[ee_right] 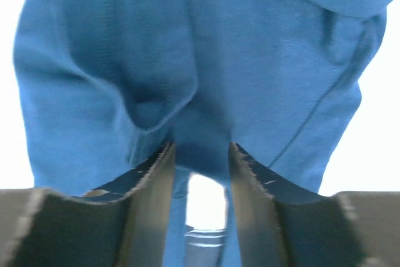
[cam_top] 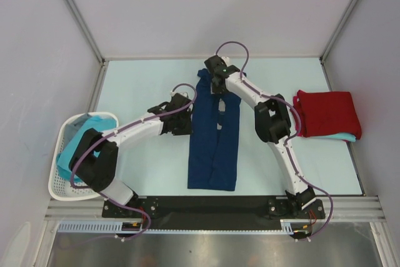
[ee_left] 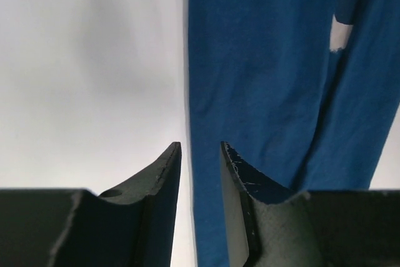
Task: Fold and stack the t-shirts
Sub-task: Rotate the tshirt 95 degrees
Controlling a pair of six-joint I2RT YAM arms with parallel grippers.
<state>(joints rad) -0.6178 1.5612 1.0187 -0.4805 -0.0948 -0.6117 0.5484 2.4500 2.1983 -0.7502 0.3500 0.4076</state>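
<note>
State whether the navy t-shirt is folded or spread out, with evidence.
Partly folded: the navy t-shirt lies as a long narrow strip, its sides turned in to meet along the middle; it is not yet folded end to end.

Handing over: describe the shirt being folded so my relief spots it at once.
On the pale table, look at the middle. The navy t-shirt lies there as a long narrow strip. It is the only dark blue one: the red t-shirt sits folded at the right edge, the turquoise t-shirt in the white basket on the left.
</note>
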